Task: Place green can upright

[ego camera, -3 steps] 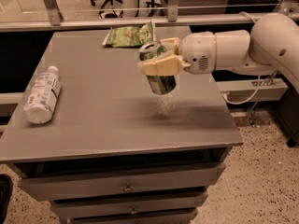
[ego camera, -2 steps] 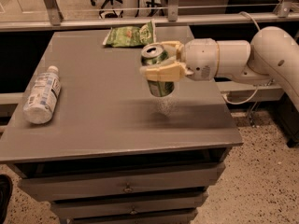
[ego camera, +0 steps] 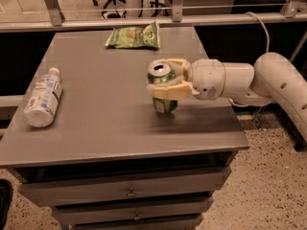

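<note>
The green can (ego camera: pixel 163 92) stands upright, its silver pull-tab lid facing up, with its base at or just above the grey table top (ego camera: pixel 105 123) right of the middle. My gripper (ego camera: pixel 165 83) reaches in from the right on the white arm (ego camera: pixel 240 80), and its cream fingers (ego camera: pixel 171 91) are opening around the can's upper half, one in front and one behind. I cannot tell whether the can's base touches the table.
A clear plastic bottle with a white cap (ego camera: pixel 43 97) lies on its side near the table's left edge. A flat green snack bag (ego camera: pixel 135 36) lies at the back middle. A rail and an office chair are behind the table; drawers are below its front edge.
The gripper has lowered the can toward the table and moved it slightly forward, keeping it upright. The bottle and bag have not moved.
</note>
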You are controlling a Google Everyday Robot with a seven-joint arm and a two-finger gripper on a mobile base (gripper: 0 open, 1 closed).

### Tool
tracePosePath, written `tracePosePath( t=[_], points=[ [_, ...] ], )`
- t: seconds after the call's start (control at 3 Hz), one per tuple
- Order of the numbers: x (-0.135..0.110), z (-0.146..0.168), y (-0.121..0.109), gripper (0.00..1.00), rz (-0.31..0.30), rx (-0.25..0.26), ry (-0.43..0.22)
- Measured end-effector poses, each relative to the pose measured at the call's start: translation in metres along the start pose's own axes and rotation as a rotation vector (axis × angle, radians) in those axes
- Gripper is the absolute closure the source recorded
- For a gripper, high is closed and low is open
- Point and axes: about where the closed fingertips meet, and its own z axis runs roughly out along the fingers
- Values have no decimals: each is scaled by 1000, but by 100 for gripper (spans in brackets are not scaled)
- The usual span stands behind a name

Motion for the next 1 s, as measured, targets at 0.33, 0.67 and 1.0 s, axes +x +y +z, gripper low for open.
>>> tracePosePath(
  t=[0.33,0.67,1.0],
  points=[
    [14,-8,4,45,46,16,-26],
    [20,-12,6,23,61,21,-37],
    [24,-23,9,0,63,33,-31]
  ],
)
